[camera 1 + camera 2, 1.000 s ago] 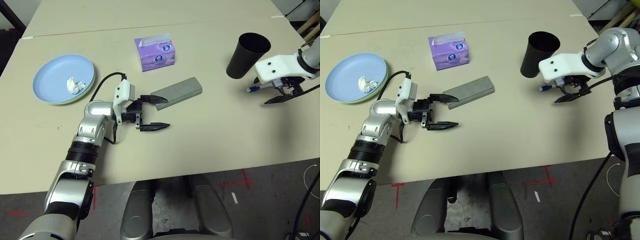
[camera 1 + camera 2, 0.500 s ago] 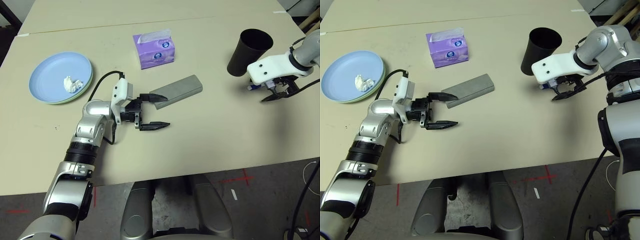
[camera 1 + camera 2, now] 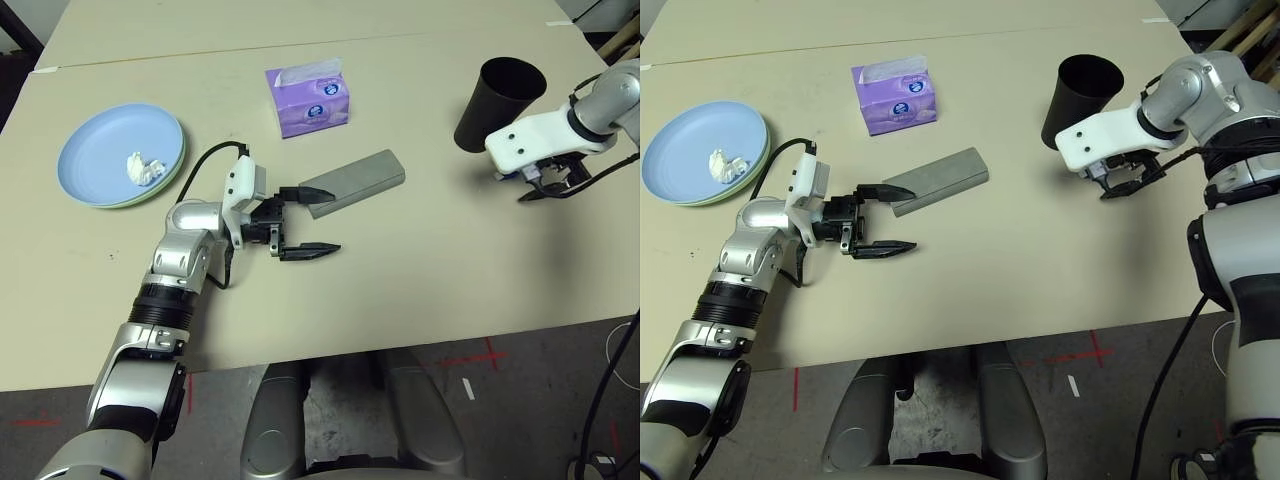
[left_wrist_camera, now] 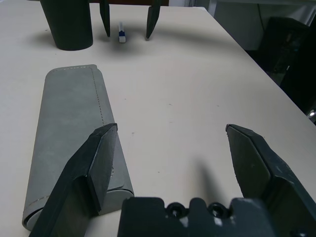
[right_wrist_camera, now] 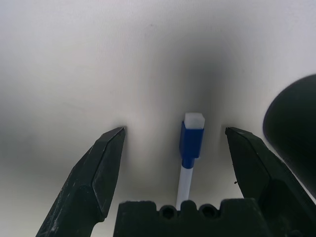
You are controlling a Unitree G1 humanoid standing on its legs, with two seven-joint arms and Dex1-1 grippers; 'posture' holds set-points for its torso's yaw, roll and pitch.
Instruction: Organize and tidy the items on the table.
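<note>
Nearest, at centre left of the head view, the left gripper (image 3: 305, 220) lies level over the table (image 3: 420, 270) with its fingers spread wide and nothing between them; the upper fingertip sits right at the near end of the grey glasses case (image 3: 352, 182), which lies slanted at mid-frame. At the right edge, the right gripper (image 3: 1122, 180) points down with fingers apart on either side of the blue-capped pen (image 5: 190, 148), not clamped on it. Just beyond stands the black cup (image 3: 497, 106). At upper centre sits the purple tissue box (image 3: 308, 100). At upper left, the light blue plate (image 3: 100, 150), stacked on a pale green plate (image 3: 140, 200), holds the crumpled tissue (image 3: 144, 169).
</note>
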